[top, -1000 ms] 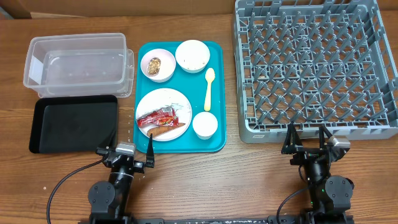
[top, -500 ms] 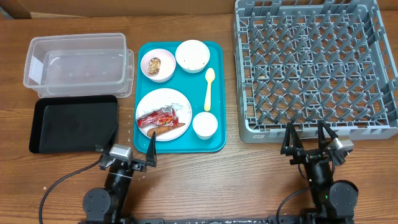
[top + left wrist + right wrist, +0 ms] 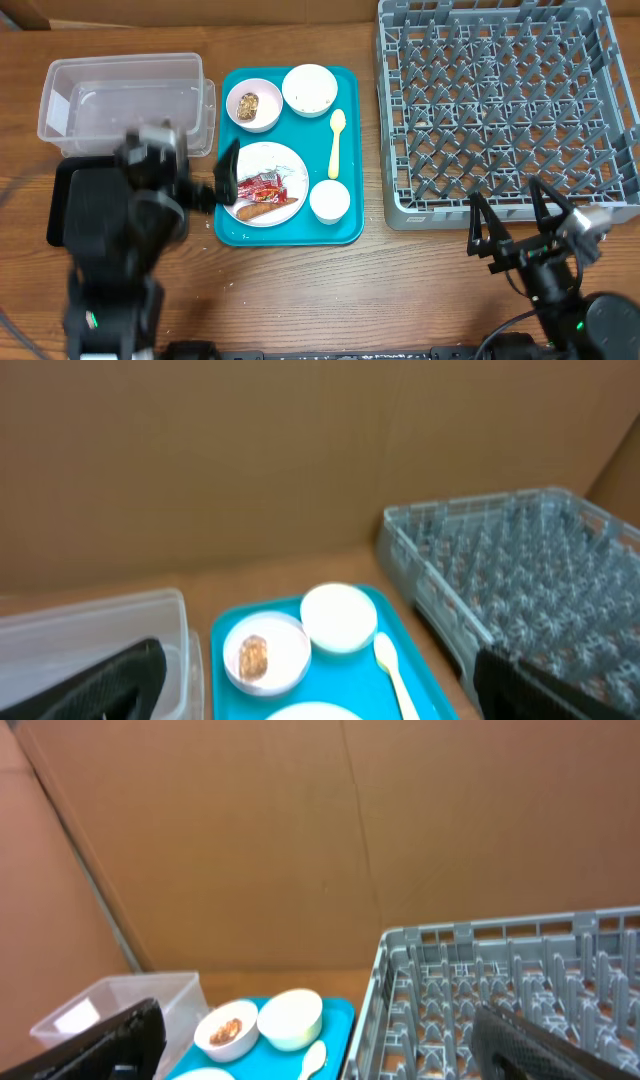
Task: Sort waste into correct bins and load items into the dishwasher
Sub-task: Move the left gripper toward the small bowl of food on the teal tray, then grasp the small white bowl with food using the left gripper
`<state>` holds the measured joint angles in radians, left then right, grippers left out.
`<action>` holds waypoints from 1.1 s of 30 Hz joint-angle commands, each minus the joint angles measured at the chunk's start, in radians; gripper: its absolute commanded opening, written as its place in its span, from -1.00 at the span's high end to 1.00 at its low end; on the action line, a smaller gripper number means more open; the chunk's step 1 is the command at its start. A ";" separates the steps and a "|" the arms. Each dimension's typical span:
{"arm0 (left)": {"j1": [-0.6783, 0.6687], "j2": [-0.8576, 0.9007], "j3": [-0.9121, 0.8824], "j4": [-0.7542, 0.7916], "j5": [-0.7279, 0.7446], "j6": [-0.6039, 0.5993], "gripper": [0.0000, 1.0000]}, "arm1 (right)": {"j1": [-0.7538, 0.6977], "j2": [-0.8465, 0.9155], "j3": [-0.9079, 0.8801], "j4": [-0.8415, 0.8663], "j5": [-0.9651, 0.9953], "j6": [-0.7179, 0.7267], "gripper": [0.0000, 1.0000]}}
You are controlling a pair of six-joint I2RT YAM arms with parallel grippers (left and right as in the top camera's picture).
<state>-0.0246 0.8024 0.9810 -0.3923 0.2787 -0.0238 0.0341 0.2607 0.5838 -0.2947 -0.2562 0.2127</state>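
Teal tray holds plate with red wrapper; left gripper, right gripper both wide

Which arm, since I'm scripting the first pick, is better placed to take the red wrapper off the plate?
Left. The left hand, open, hangs at the plate's left edge, beside the red wrapper. The right hand, also open, is at the dish rack's front edge, far across the tray.

The left hand rose off the desk and swung forward. Its blurred arm came to cover most of the black tray, one finger beside the round plate. The right hand lifted and shifted slightly forward.
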 commanded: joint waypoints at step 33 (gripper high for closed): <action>-0.179 1.397 0.819 -0.542 -0.123 0.272 -0.47 | -0.003 1.146 0.798 -0.815 -0.112 -0.061 -0.66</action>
<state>-0.1951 2.1727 1.7756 -0.9581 0.2039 0.1913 0.0334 1.4132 1.3540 -1.1149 -0.3550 0.1566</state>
